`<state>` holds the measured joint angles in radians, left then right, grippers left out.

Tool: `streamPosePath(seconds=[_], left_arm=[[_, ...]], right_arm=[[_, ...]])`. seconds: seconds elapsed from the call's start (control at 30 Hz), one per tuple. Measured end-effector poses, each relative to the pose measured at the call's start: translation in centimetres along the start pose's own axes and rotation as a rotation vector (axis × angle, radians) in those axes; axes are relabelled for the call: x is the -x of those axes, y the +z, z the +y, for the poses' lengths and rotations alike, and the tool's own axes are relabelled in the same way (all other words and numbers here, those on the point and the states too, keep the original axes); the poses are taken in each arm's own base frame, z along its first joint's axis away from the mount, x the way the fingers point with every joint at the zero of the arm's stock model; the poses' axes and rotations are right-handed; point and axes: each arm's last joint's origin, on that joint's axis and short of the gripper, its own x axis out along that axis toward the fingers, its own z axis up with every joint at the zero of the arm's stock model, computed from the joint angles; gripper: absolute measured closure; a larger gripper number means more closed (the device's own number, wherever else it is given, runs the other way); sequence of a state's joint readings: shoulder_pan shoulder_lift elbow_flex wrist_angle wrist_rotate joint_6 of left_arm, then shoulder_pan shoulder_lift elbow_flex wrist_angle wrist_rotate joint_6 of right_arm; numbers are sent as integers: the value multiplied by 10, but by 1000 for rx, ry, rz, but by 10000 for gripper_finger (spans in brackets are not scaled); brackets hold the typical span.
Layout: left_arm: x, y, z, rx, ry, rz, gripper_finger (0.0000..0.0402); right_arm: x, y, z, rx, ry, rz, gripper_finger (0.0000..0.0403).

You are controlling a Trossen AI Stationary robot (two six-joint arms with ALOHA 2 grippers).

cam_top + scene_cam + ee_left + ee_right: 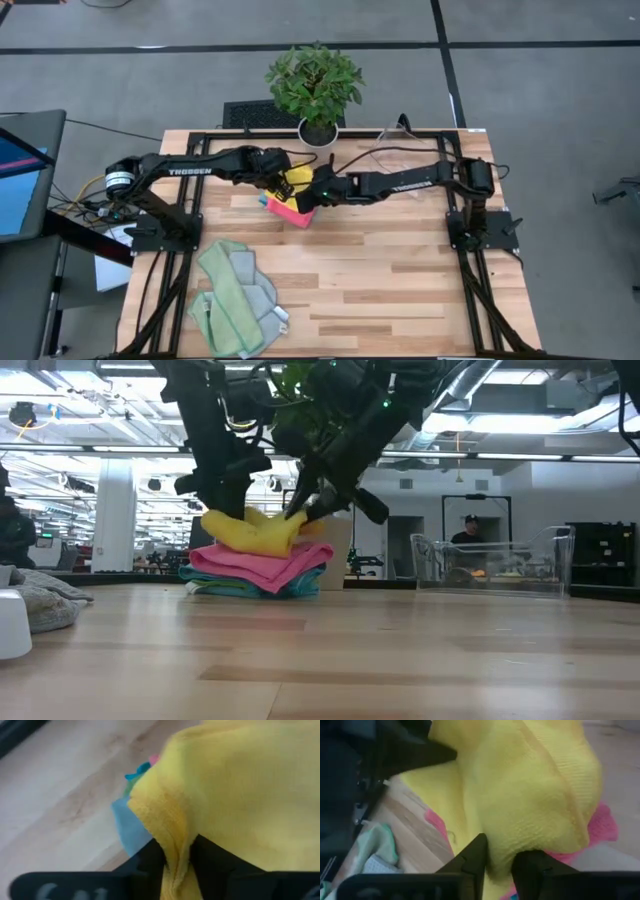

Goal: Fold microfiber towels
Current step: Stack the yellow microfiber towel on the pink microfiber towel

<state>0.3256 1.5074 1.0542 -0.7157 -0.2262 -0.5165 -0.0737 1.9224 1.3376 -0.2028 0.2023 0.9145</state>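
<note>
A yellow microfiber towel [255,530] lies bunched on top of a small stack, on a folded pink towel [262,563] over teal and blue ones [235,588], at the table's far middle. My left gripper [177,845] comes down at the yellow towel's left end. My right gripper [500,855] comes down at its right end. Each has yellow cloth between its fingers. In the high view the two grippers [283,182] [318,192] nearly meet over the stack. My left gripper pinches a raised fold of the yellow towel [176,862] between its two fingers, coming steeply from above and the table's left. The towel's underside rests on the pink towel. My right gripper pinches a bulging fold of the yellow towel [496,847] between its two fingers [476,854], slanting down from the table's right. The cloth sags slack onto the pink towel [602,822].
A loose heap of green and sage towels [235,295] lies at the near left corner. A potted plant [315,85] and a clear plastic bin [495,565] stand at the far edge. Bare wood [400,270] spreads over the near right.
</note>
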Motion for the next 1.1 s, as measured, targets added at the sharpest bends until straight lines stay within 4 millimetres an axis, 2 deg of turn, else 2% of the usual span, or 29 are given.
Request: streamPosePath(seconds=[0.17, 0.3, 0.43, 0.6, 0.8, 0.93, 1.0, 1.1], left_arm=[[-1, 1, 3, -32, -63, 43, 249], [2, 3, 10, -17, -101, 64, 196], [13, 4, 20, 1, -102, 55, 164], [36, 7, 30, 32, -132, -37, 152], [75, 0, 43, 99, -181, -134, 152], [107, -3, 46, 109, -342, -391, 152], [103, -12, 46, 105, -420, -478, 152], [76, -27, 45, 158, -547, -522, 152]], right_arm=[[-2, -3, -3, 15, -31, 16, 247], [9, 5, -2, 13, -21, -2, 212], [23, 15, -4, 22, -45, -35, 196], [41, 25, -1, 60, -48, -102, 196], [50, 27, 19, 187, 79, -191, 209], [40, 24, 24, 228, 112, -224, 221], [30, 21, 20, 247, 89, -211, 227], [19, 20, 15, 243, 71, -202, 233]])
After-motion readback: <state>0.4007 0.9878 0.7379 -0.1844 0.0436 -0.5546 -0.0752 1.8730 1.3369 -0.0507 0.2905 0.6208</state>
